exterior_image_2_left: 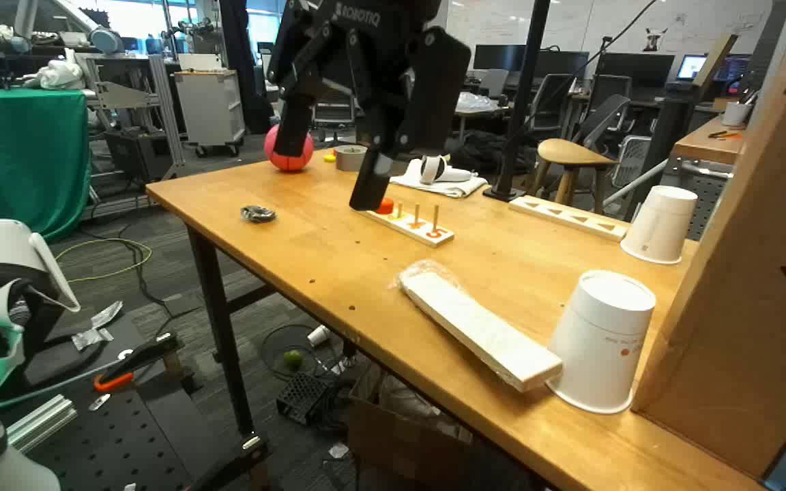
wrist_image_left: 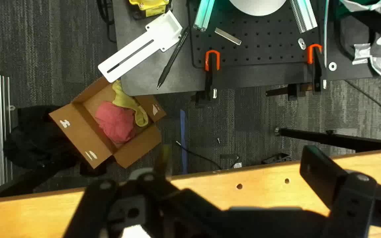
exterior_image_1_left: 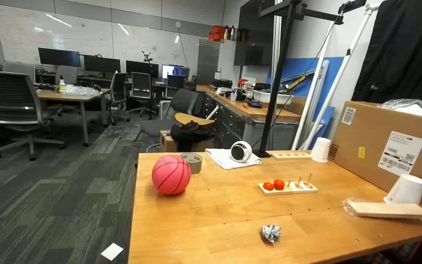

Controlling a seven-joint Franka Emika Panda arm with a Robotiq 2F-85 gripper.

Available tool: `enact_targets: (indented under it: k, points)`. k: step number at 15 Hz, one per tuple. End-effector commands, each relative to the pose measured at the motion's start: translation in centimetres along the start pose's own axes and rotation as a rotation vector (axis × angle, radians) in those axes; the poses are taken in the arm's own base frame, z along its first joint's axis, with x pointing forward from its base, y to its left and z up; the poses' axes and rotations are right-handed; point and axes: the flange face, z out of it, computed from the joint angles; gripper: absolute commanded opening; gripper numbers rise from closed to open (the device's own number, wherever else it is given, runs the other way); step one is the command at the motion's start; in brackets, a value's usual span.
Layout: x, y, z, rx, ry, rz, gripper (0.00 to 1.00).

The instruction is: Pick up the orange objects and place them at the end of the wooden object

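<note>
In an exterior view, two orange pieces sit at one end of the pegged board; in an exterior view, a fingertip leaves one visible. The jaws gape wide, empty. Only the wrist view shows reddish cloth.

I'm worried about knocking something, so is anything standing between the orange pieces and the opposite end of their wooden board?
Yes: three bare upright pegs rise from the wooden board, in a row running from beside the orange pieces to its opposite end, in both exterior views. Lifting over them looks likelier to work than sliding.
</note>
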Motion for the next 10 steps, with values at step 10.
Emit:
enact_targets:
  k: [10]
  points:
    - [-0.03, 0.08, -0.72, -0.005, 0.013, 0.002, 1.0]
